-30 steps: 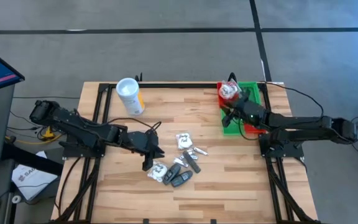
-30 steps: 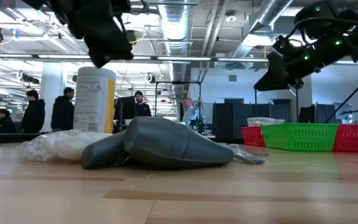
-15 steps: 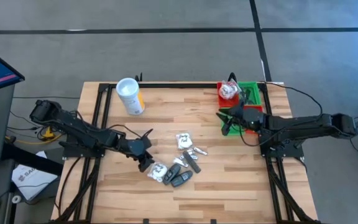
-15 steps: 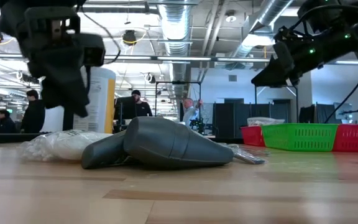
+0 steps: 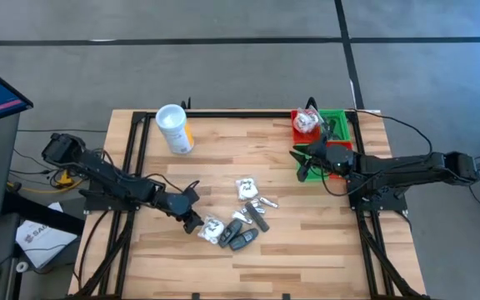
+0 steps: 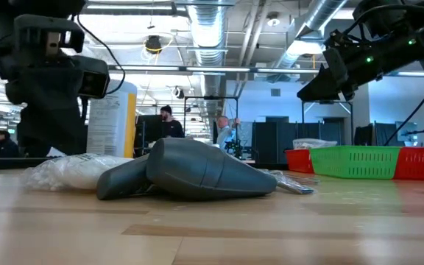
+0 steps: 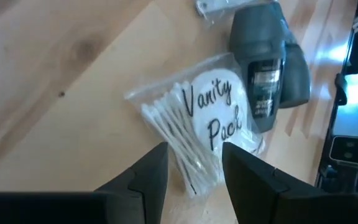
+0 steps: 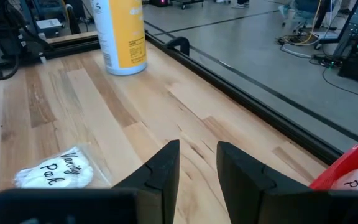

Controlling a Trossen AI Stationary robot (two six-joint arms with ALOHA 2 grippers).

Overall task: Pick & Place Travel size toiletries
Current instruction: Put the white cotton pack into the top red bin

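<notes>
At the near side of the desk [image 5: 307,250] lies the heap of toiletries: dark little bottles [image 5: 242,237] packed together, and touching them on the left a clear packet of cotton swabs [image 5: 212,229]. The left gripper [image 5: 192,222] is down just beside that packet, on its left, fingers parted narrowly. In the left wrist view the packet [image 7: 197,134] lies straight ahead of the two fingers [image 7: 151,177], its swabs running forward and away, roughly along the line of reach, with one dark bottle [image 7: 263,68] lying against its far side. This arm is plainly the nearer; I judge a short push forward would put the packet between the fingers. Bare wood lies to the packet's left, but the bottles crowd its right.

Farther back, a second packet [image 5: 246,188] and some small silvery sachets [image 5: 265,202] lie apart at mid-desk. Beyond them the right gripper [image 5: 303,161] hangs beside the green bin [image 5: 340,121] and the red bin [image 5: 302,132], fingers narrowly apart with nothing between them. A white canister [image 5: 174,127] stands far left, near the back edge.
</notes>
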